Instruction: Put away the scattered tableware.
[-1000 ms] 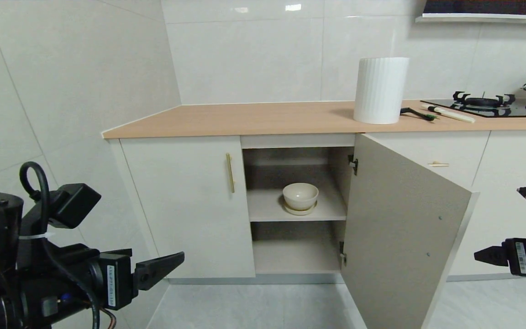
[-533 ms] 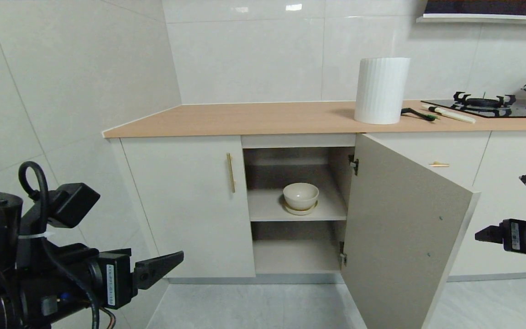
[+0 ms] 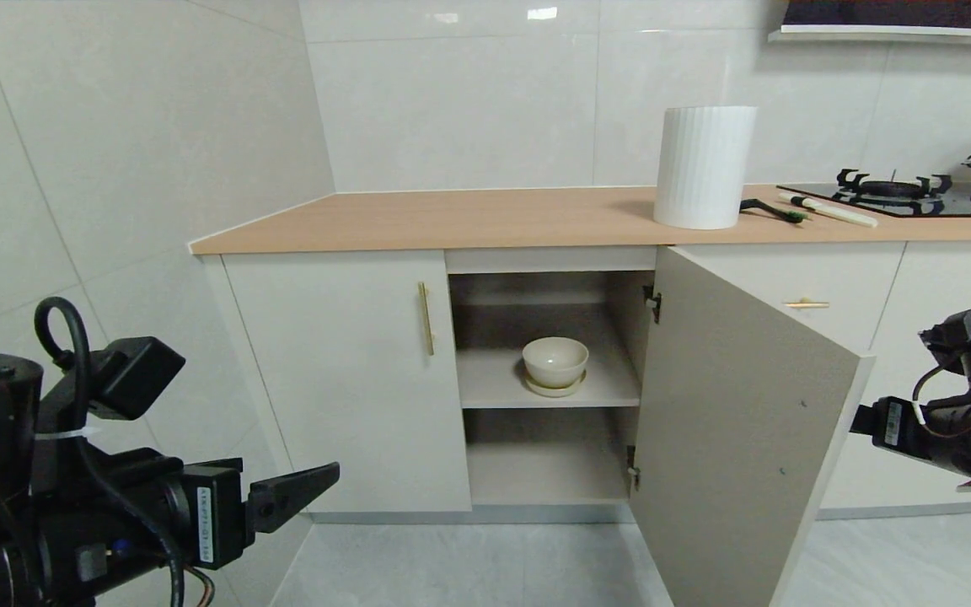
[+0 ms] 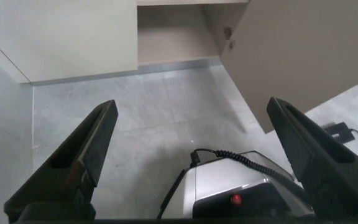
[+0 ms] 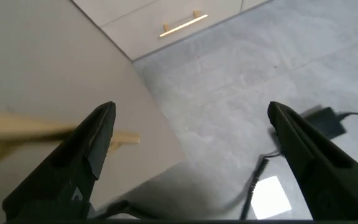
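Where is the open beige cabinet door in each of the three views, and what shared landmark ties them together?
Head view: the open beige cabinet door stands swung out, right of the cabinet opening.
Left wrist view: the door lies beyond the left gripper, hinged beside the cabinet opening.
Right wrist view: the door with its gold handle is near the right gripper.
Shared landmark: the grey floor tiles.

Legible text: none. A white sticker [image 3: 206, 527] behind the left gripper [image 3: 308, 485] and a second sticker [image 3: 892, 413] behind the right gripper [image 5: 190, 112], 2 labels, carry print too small to read.
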You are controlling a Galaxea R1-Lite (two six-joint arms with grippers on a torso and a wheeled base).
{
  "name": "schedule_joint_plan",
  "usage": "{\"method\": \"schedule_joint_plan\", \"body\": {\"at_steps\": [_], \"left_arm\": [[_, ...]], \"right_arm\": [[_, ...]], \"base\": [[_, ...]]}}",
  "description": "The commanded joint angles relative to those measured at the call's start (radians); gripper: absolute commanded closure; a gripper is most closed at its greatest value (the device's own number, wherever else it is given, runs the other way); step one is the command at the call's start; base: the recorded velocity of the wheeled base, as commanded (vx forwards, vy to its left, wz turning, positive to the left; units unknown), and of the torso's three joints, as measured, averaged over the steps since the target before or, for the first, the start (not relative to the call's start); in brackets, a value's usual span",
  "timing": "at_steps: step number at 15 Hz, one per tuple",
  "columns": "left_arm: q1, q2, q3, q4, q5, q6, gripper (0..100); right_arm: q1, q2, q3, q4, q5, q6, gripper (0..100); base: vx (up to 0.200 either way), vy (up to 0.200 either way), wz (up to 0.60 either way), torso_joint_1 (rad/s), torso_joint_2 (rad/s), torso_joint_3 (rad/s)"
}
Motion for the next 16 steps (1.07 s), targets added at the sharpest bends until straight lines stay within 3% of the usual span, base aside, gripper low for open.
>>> {"method": "schedule_joint_plan", "body": {"at_steps": [1, 6, 9, 16], "left_arm": [[0.000, 0.002, -0.001, -0.001, 0.000, -0.002, 0], [0.007, -0.001, -0.007, -0.004, 0.001, -0.005, 0], [0.032, -0.001, 0.006, -0.096, 0.001, -0.005, 0], [0.033, 0.006, 0.016, -0.125, 0.000, -0.004, 0]], "right_arm": [[0.030, 0.036, 0.004, -0.011, 0.000, 0.027, 0], [0.135, 0.059, 0.002, -0.014, 0.000, 0.062, 0], [0.218, 0.083, -0.031, -0.026, 0.015, 0.057, 0], [0.386, 0.291, -0.263, -0.055, 0.049, -0.005, 0]], "base": [[0.000, 0.000, 0.00, 0.000, 0.00, 0.000], [0.000, 0.000, 0.00, 0.000, 0.00, 0.000], [0.000, 0.000, 0.00, 0.000, 0.00, 0.000], [0.000, 0.000, 0.00, 0.000, 0.00, 0.000]]}}
